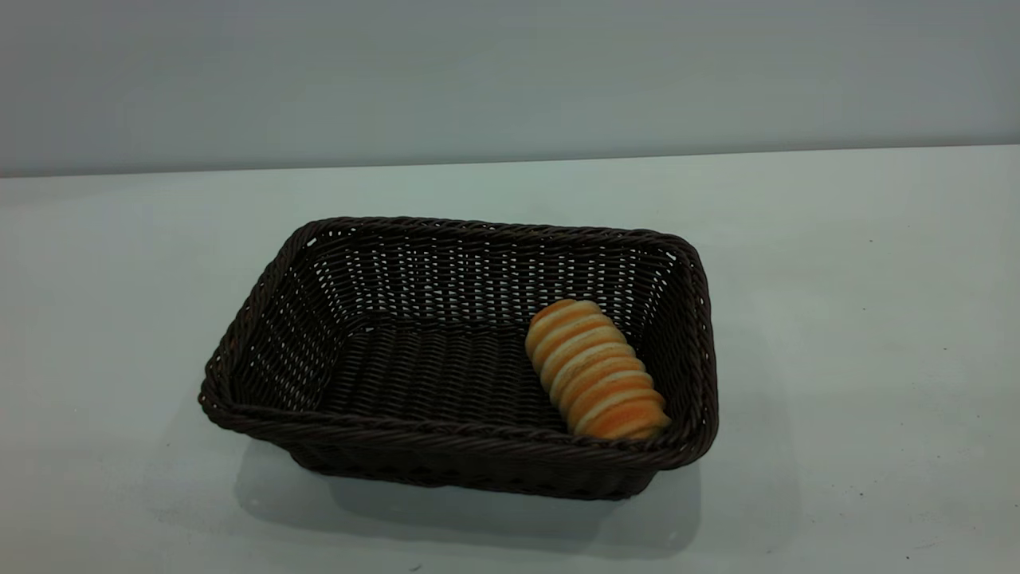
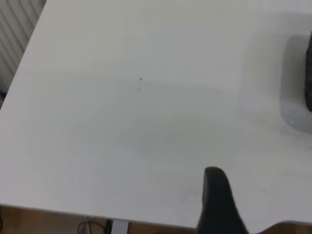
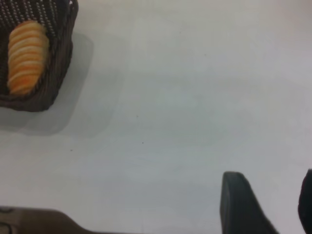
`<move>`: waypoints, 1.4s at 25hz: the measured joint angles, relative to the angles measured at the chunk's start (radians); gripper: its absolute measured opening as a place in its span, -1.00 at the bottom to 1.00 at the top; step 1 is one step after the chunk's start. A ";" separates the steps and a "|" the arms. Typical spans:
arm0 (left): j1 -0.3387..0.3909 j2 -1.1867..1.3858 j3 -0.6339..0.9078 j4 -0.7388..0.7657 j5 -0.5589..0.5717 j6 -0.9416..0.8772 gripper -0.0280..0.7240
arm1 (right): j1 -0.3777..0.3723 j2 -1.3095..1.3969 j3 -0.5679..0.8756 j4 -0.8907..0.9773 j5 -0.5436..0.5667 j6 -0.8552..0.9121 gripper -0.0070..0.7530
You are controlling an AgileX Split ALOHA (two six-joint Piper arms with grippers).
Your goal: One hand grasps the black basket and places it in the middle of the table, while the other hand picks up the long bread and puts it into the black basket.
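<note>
The black basket stands in the middle of the white table. The long bread lies inside it along the right side, resting on the basket floor. Neither gripper shows in the exterior view. In the right wrist view my right gripper is open and empty over bare table, well away from the basket's corner and the bread. In the left wrist view one finger of my left gripper shows, with bare table beside it. A dark sliver of the basket sits at that view's edge.
The table's front edge shows near the left gripper, with the floor below it. A plain grey wall stands behind the table. A few small dark specks mark the tabletop.
</note>
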State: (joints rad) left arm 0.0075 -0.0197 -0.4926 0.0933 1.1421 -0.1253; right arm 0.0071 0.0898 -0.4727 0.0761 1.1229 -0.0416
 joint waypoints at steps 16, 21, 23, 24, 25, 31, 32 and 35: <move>-0.033 0.000 0.000 0.000 0.000 0.000 0.49 | 0.014 0.000 0.000 0.016 0.000 0.000 -0.25; -0.033 0.000 0.000 0.000 0.000 0.001 0.49 | 0.014 0.000 0.000 0.016 0.000 0.000 -0.25; -0.033 0.000 0.000 0.000 0.000 0.001 0.49 | 0.014 0.000 0.000 0.016 0.000 0.000 -0.25; -0.033 0.000 0.000 0.000 0.000 0.001 0.49 | 0.014 0.000 0.000 0.016 0.000 0.000 -0.25; -0.033 0.000 0.000 0.000 0.000 0.000 0.49 | 0.014 0.000 0.000 0.016 0.000 0.000 -0.25; -0.033 0.000 0.000 0.000 0.000 0.000 0.49 | 0.014 0.000 0.000 0.016 0.000 0.000 -0.25; -0.033 0.000 0.000 0.000 0.000 0.000 0.49 | 0.014 0.000 0.000 0.016 0.000 0.000 -0.25; -0.033 0.000 0.000 0.000 0.000 0.000 0.49 | 0.014 0.000 0.000 0.016 0.000 0.000 -0.25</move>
State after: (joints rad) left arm -0.0254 -0.0197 -0.4926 0.0933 1.1421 -0.1253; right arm 0.0213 0.0898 -0.4727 0.0924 1.1229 -0.0416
